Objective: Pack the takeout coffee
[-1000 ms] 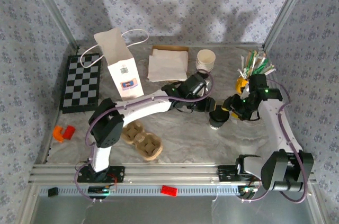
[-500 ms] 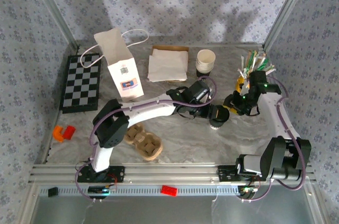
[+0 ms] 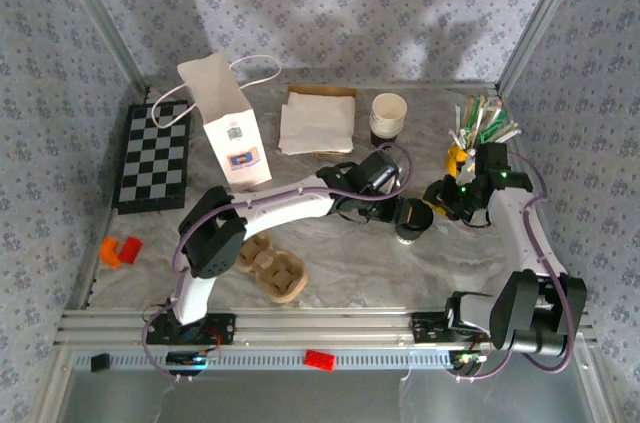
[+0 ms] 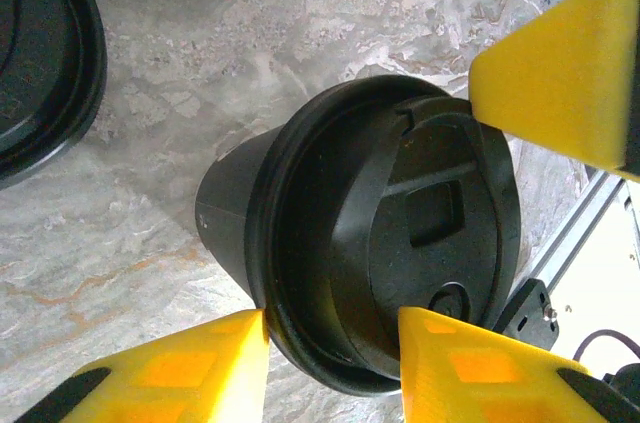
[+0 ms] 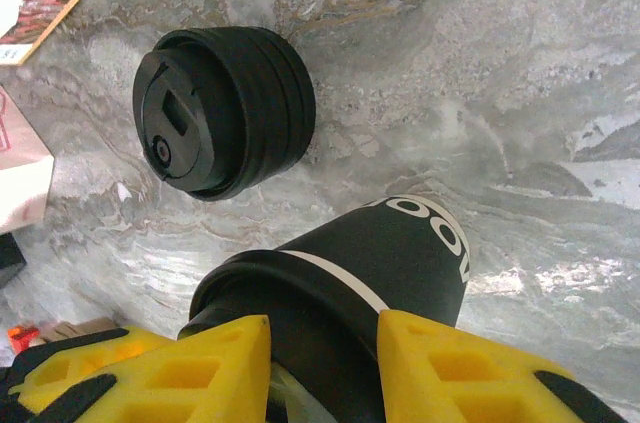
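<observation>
Black-lidded black takeout coffee (image 4: 400, 213), white band, left tool (image 4: 330, 315) and right tool (image 5: 323, 319) part-open at its top, hold unclear

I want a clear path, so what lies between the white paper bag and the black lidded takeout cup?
The top view shows the left arm lying across that stretch, from beside the white paper bag to the black lidded takeout cup.

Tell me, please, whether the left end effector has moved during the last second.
Yes. Judged against the lidless cup stack, the left end effector has shifted toward the table's near edge, closing on the takeout coffee.
</observation>
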